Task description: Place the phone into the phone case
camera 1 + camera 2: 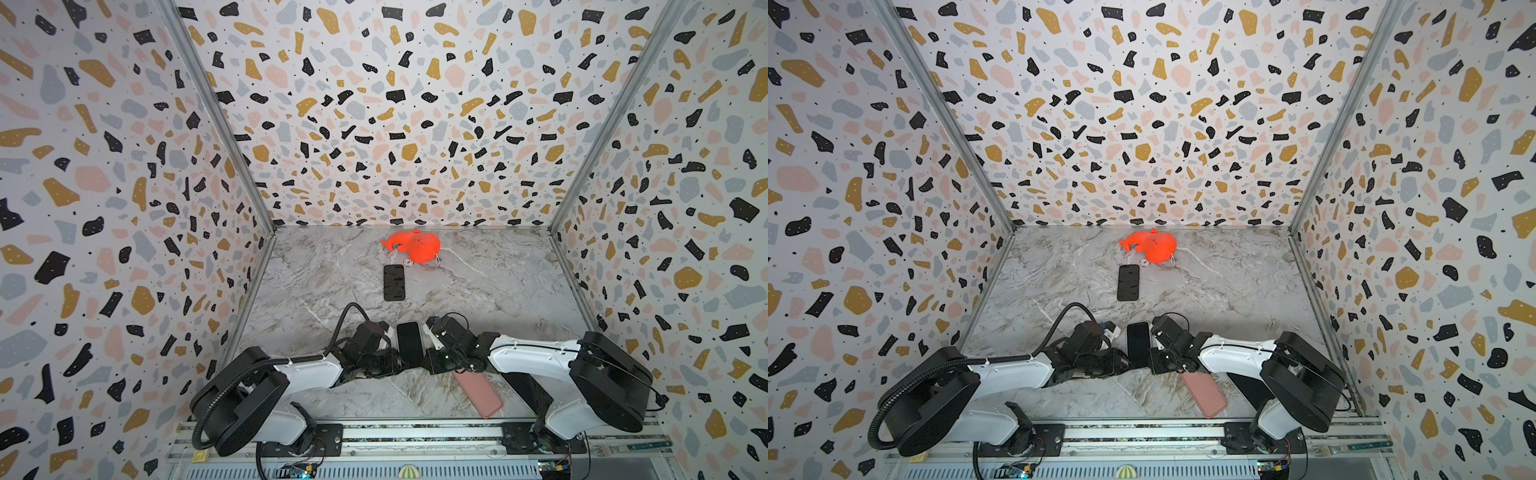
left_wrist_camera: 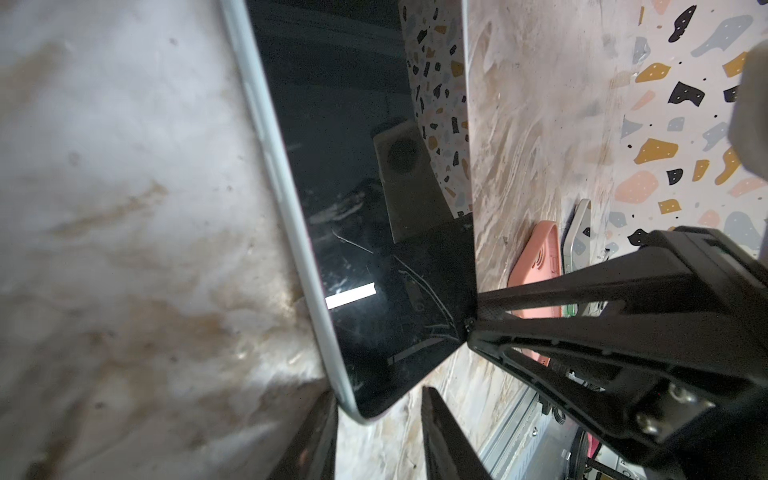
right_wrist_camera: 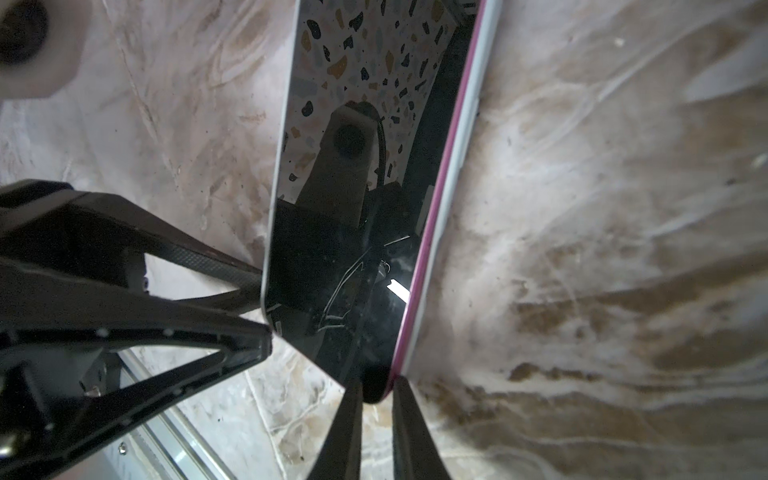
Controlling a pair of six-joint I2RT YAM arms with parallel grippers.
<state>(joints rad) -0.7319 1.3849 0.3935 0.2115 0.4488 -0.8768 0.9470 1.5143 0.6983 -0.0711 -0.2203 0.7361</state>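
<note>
Both arms reach low from the front rail (image 1: 415,432) and bend inward, so the wrists meet near mid-table. The pink phone case (image 1: 478,392) lies flat and angled by the front edge. Its far end sits just below the right wrist, in neither gripper.

The phone (image 1: 409,344) sits screen-up between the 2 grippers. The left gripper (image 2: 378,432) straddles the phone's left near corner with its jaws partly spread. The right gripper (image 3: 376,428) pinches the opposite near corner, jaws almost together.

Beyond them the marble table (image 1: 478,291) is open on both sides. Farther back lies a dark phone-shaped slab (image 1: 394,282), then an orange plush toy (image 1: 415,246) near the back wall.
</note>
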